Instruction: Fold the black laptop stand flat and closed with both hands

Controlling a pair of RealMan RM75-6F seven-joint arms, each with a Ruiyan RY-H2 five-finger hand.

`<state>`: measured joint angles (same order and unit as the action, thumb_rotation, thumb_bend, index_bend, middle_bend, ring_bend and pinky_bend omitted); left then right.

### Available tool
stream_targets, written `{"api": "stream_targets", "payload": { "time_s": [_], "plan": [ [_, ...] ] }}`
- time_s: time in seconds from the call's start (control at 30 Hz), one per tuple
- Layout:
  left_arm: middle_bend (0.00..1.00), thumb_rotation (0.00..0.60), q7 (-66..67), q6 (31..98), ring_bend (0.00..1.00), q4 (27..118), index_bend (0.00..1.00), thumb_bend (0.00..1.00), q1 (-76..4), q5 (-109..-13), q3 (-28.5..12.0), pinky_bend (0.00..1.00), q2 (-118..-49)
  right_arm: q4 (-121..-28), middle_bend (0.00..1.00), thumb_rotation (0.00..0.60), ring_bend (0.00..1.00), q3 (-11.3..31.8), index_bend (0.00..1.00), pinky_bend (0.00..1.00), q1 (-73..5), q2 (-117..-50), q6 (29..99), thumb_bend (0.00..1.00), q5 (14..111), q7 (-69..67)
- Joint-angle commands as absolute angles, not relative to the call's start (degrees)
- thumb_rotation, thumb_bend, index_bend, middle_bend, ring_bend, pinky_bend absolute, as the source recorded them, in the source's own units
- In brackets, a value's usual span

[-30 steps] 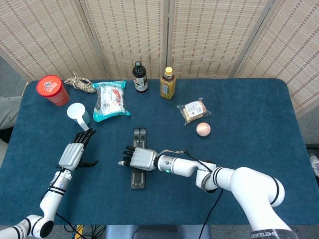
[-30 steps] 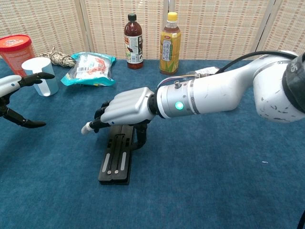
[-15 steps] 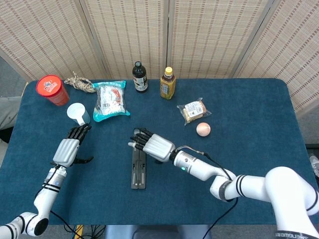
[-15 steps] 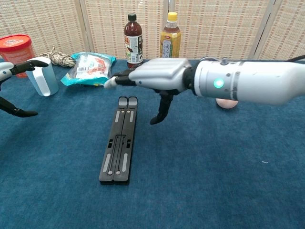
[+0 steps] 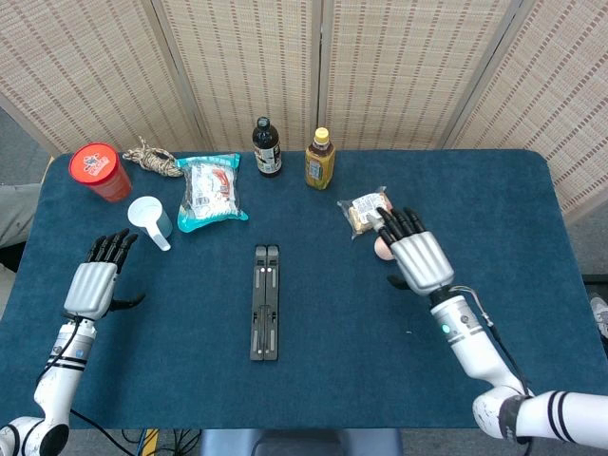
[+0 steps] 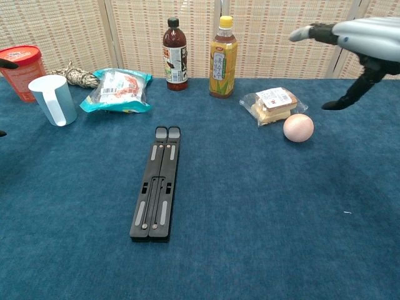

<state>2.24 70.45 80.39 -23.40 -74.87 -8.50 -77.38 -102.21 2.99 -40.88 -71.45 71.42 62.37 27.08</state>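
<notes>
Black folding laptop stand (image 5: 266, 302) lies flat and closed at table centre, so task looks done. Left hand (image 5: 92, 283) at 9 o'clock, right hand (image 5: 415, 258) at 3 o'clock, both spread, empty, well apart from it.

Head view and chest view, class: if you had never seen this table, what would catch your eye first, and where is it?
The black laptop stand lies flat and closed, alone in the middle of the blue table. Either side of it an open hand hovers, touching nothing: the left hand near the white cup, the right hand above the wrapped snack and the peach-coloured ball.
</notes>
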Motion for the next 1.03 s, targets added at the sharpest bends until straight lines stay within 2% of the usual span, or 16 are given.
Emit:
{"api": "stream_targets", "payload": {
  "time_s": [0.03,0.33,0.53,0.73,1.03],
  "plan": [
    [0.0,0.6,3.18,71.63,0.0,81.67,0.02,0.13,-22.24,-74.32,-8.26,0.0,-76.34,-106.3,0.01,0.6,0.0,1.77,0.0,0.0,-36.25,-68.91,76.64,0.1,61.42,28.98],
    [0.0,0.6,6.91,79.99,0.0,86.44,0.04,0.13,-17.17,-76.74,-6.54,0.0,-74.0,-113.45,0.02,0.6,0.0,-2.06,0.0,0.0,-24.25,-65.56,89.74,0.1,64.32,30.2],
    [0.0,0.6,11.45,83.62,0.0,91.07,0.04,0.13,-13.73,-78.08,-4.16,0.0,-71.75,-115.83,0.02,0.6,0.0,-3.89,0.0,0.0,-18.61,-65.51,95.33,0.1,67.08,32.83],
    [0.0,0.6,13.21,86.85,0.0,95.76,0.04,0.13,-10.49,-79.81,-2.16,0.0,-69.9,-116.68,0.02,0.6,0.0,-5.45,0.0,0.0,-14.06,-66.42,97.66,0.1,70.05,32.62],
    [0.0,0.6,16.06,88.91,0.0,99.5,0.04,0.13,-8.31,-81.83,-1.15,0.0,-69.17,-117.2,0.02,0.6,0.0,-5.02,0.0,0.0,-10.53,-66.01,98.24,0.1,72.24,32.85]
  ]
}}
